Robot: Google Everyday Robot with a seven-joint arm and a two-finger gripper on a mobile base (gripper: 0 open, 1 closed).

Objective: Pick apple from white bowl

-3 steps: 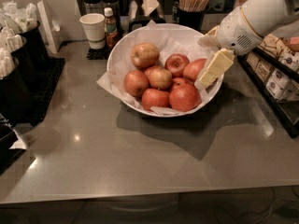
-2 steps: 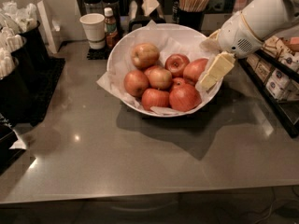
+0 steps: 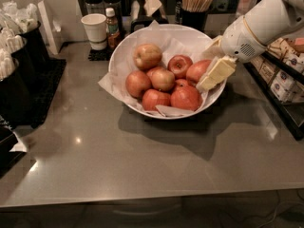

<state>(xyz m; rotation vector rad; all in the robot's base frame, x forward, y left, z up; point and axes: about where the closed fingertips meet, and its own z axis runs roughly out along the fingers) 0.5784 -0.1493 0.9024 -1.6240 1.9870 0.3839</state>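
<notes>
The white bowl (image 3: 124, 51), wide and lined with crinkled white paper, stands at the middle back of the grey counter and holds several apples. A red, somewhat elongated apple (image 3: 196, 70) lies at the bowl's right side; no sticker shows on it. My gripper (image 3: 210, 61) reaches in over the bowl's right rim from the right, right beside this apple. Its cream fingers (image 3: 216, 73) stand apart, one in front of the apple's right end and one behind it. Nothing is held.
Smaller red apples (image 3: 185, 98) and a yellowish-red one (image 3: 147, 56) fill the bowl. A white paper cup (image 3: 94, 30) and a small bottle (image 3: 112, 28) stand behind it on the left. A stirrer holder (image 3: 195, 6) is at the back. Shelves of packets (image 3: 281, 75) are on the right, and black bins (image 3: 19, 75) on the left.
The gripper has hardly moved; it stays at the bowl's right rim beside the same apple. The two front apples have shifted slightly left.
</notes>
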